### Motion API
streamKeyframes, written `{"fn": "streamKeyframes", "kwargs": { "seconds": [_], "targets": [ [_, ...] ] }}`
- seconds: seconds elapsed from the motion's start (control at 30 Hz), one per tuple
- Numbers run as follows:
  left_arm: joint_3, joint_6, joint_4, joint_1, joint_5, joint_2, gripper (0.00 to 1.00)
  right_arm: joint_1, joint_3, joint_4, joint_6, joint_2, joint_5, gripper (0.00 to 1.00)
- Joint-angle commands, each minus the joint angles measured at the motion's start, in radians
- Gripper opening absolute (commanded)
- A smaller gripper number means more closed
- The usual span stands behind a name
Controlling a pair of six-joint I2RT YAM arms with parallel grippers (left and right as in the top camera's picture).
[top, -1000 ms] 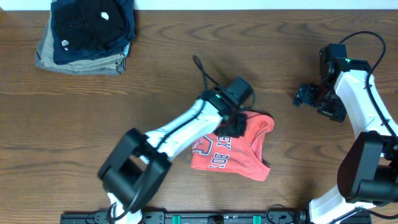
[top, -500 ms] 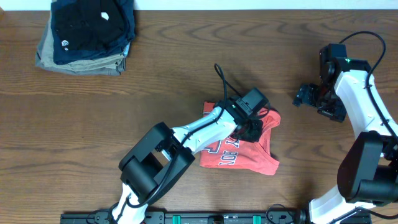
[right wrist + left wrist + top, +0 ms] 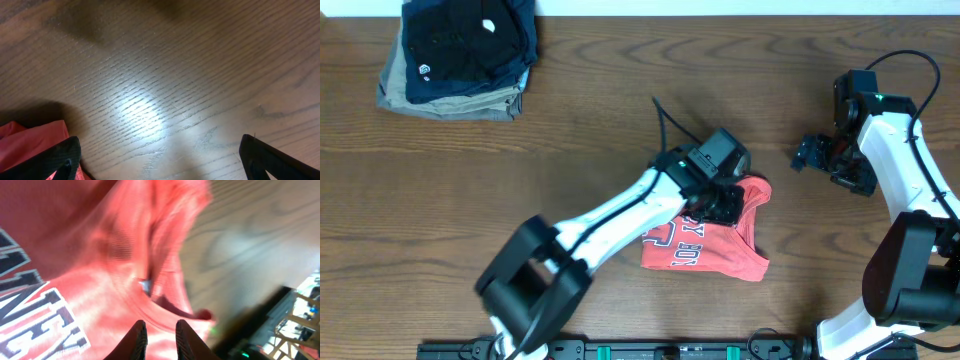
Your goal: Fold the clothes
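Moving above rumpled coral T-shirt (image 3: 710, 250), left gripper (image 3: 722, 207) over wood-grained table (image 3: 570, 130)

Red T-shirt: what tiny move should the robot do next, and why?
Probably lower the left pincer, grip an edge and pull it outward to flatten the cloth. The left pincer is partly open above the T-shirt, and the cloth lies bunched on the table. The right pincer is open and holds nothing.

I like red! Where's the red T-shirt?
Overhead, the red T-shirt lies low in the middle of the table, beneath the left gripper, far from the folded pile at top left.
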Motion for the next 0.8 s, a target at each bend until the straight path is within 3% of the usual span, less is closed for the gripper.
{"fn": "streamKeyframes", "kwargs": {
  "seconds": [0.0, 0.3, 0.5, 0.77],
  "targets": [
    [0.023, 0.006, -0.005, 0.002, 0.013, -0.017, 0.23, -0.005, 0.001, -0.001, -0.013, 0.001, 0.001, 0.99],
    [0.019, -0.006, 0.058, -0.040, -0.023, 0.127, 0.23, -0.005, 0.001, -0.001, -0.013, 0.001, 0.001, 0.99],
    [0.019, -0.014, 0.140, -0.059, 0.103, 0.227, 0.23, -0.005, 0.001, -0.001, -0.013, 0.001, 0.001, 0.99],
    [0.019, -0.032, 0.221, -0.077, 0.240, 0.200, 0.23, -0.005, 0.001, -0.001, -0.013, 0.001, 0.001, 0.99]
  ]
}}
